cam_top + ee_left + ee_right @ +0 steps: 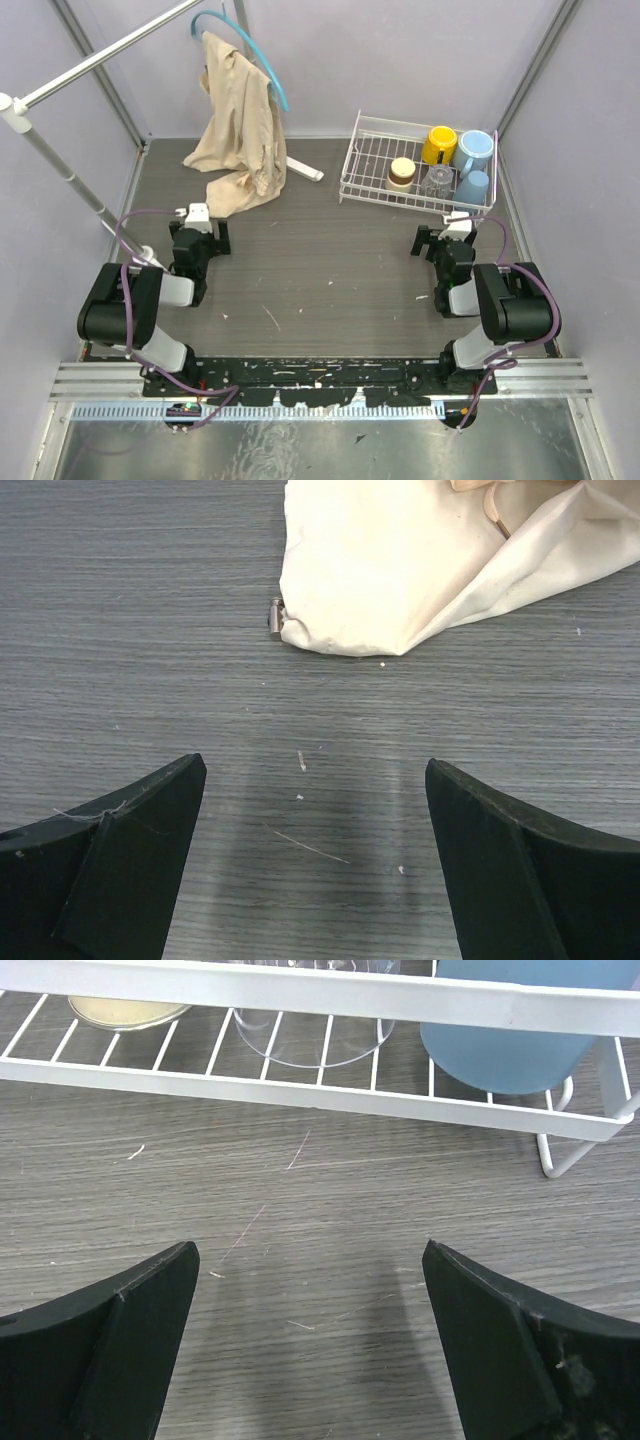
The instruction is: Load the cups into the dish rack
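Note:
The white wire dish rack (366, 168) stands at the far right. Inside it are a yellow-orange mug (438, 144), a light blue handled mug (474, 150), a small light blue tumbler (471, 188), a clear glass cup (438, 181) and a fifth cup (402, 173) that looks pale tan from above. My right gripper (447, 233) is open and empty just in front of the rack. In the right wrist view the gripper (310, 1260) faces the rack's front rail (300, 1095), the glass cup (315, 1045) and the tumbler (510, 1045). My left gripper (200, 228) is open and empty over the table.
A beige garment (235, 120) hangs from a blue hanger and drapes onto the table; its hem (400, 560) lies ahead of the left gripper (315, 780), with a small metal piece (275, 618) beside it. A white pole clothes stand (60, 160) rises at left. Walls enclose the table.

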Controlling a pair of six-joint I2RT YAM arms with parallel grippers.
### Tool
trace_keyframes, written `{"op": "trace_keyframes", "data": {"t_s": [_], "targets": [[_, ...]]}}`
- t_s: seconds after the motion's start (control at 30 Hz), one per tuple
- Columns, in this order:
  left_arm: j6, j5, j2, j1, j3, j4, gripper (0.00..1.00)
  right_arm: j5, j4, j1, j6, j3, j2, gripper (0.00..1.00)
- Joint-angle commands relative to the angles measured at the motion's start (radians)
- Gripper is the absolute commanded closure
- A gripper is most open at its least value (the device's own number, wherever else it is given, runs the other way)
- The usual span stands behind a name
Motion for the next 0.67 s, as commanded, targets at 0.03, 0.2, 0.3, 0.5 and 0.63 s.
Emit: {"op": "trace_keyframes", "data": {"t_s": [0.03, 0.2, 0.3, 0.5, 0.63], "targets": [[0.01, 0.0, -0.007, 0.004, 0.013, 0.034, 0.02, 0.004, 0.055, -0.004, 0.009, 0.018, -0.015, 0.0], [0.011, 0.0, -0.007, 0.004, 0.014, 0.034, 0.02, 0.001, 0.054, -0.003, 0.008, 0.02, -0.015, 0.0], [0.011, -0.001, -0.007, 0.004, 0.014, 0.034, 0.02, -0.02, 0.047, -0.003, 0.0, 0.024, -0.013, 0.0], [0.01, 0.0, -0.007, 0.005, 0.014, 0.033, 0.02, -0.024, 0.038, -0.002, -0.005, 0.028, -0.01, 0.0], [0.011, -0.001, -0.007, 0.005, 0.014, 0.034, 0.02, -0.031, 0.049, -0.002, -0.005, 0.021, -0.015, 0.0]]}}
